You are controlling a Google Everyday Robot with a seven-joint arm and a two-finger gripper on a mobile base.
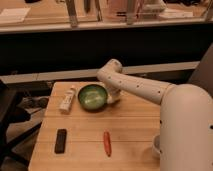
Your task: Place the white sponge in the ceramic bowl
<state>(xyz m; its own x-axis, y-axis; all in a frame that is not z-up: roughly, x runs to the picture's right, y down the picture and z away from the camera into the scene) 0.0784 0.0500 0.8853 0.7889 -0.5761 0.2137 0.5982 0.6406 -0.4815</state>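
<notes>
A pale wooden surface (pixel 135 127) stands before a long dark cabinet front (pixel 60 52). The cabinet is topped by a light wooden counter (pixel 45 17) with metal uprights (pixel 72 12). A black chair (pixel 9 117) sits at the left on grey floor (pixel 25 137). The claw (pixel 113 96) hangs low over the surface's far middle.

Surface inspected: a light wooden plank table (pixel 131 119). Five items are recorded as lying directly on it.

- A glossy green round ceramic bowl (pixel 92 96) is set at the far centre.
- A white labelled tube (pixel 67 98) is laid just beside the bowl, on its left.
- A flat black rectangular block (pixel 60 140) is placed at the near left.
- An orange carrot (pixel 106 143) is laid at the near centre, well apart from the block.
- A white cup (pixel 156 145) is noted at the near right, partly hidden.

The gripper (pixel 112 98) is positioned low at the bowl's right rim.
</notes>
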